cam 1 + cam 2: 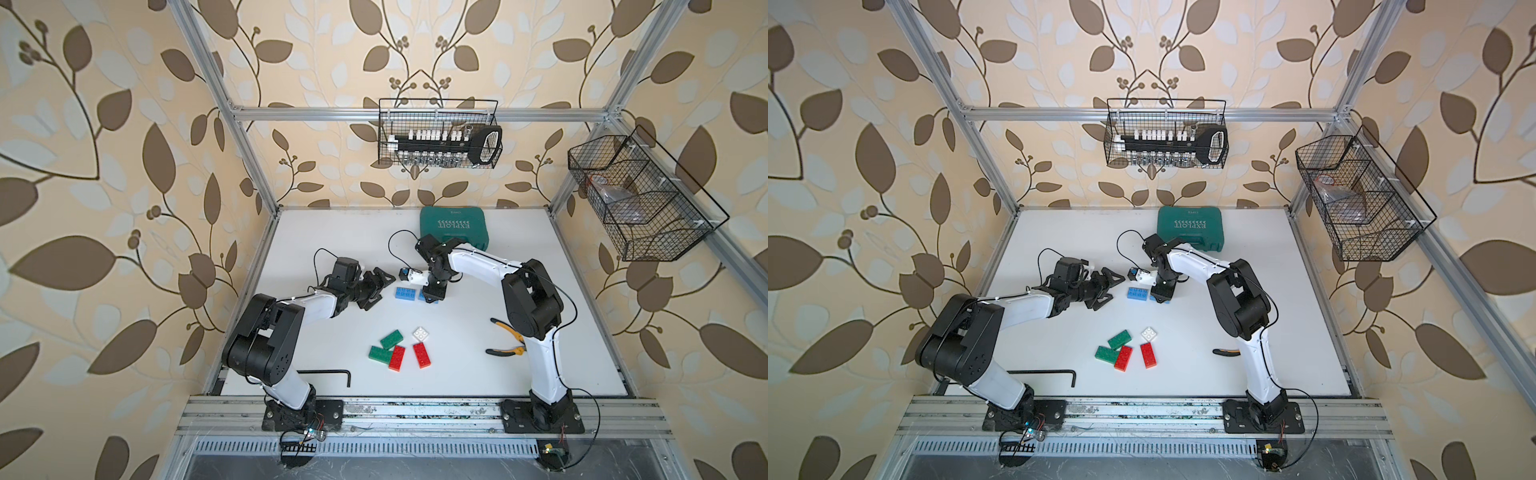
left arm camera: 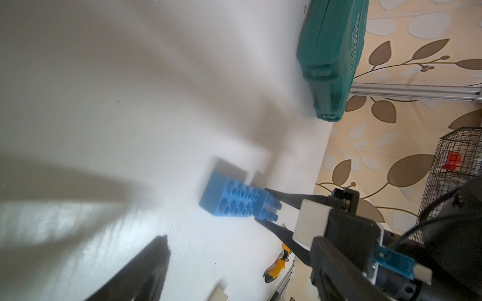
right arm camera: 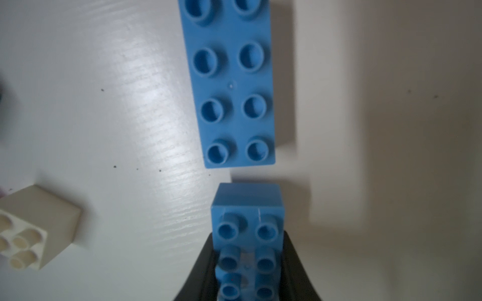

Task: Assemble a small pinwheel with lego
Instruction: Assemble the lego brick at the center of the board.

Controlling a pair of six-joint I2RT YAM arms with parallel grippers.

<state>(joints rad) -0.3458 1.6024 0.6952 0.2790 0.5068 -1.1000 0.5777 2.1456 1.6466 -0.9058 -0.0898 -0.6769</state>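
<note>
The right gripper [image 3: 247,238] clamps 1 blue brick [image 3: 247,198], mostly hidden beneath it in both top views; the left gripper [image 1: 380,291] hangs open.

My workspace is bright, evenly lit; both top views bow at the edges. Glare streaks the white table [image 3: 156,104] beside the loose blue brick [image 3: 229,86], which casts soft shadow; my left wrist view smears.

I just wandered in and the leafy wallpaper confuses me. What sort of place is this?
Probably a robot test cell, wallpapered like a room: a left arm and a right arm bolted to a rail, an aluminium frame around the white table, and a wire basket of tools.
</note>
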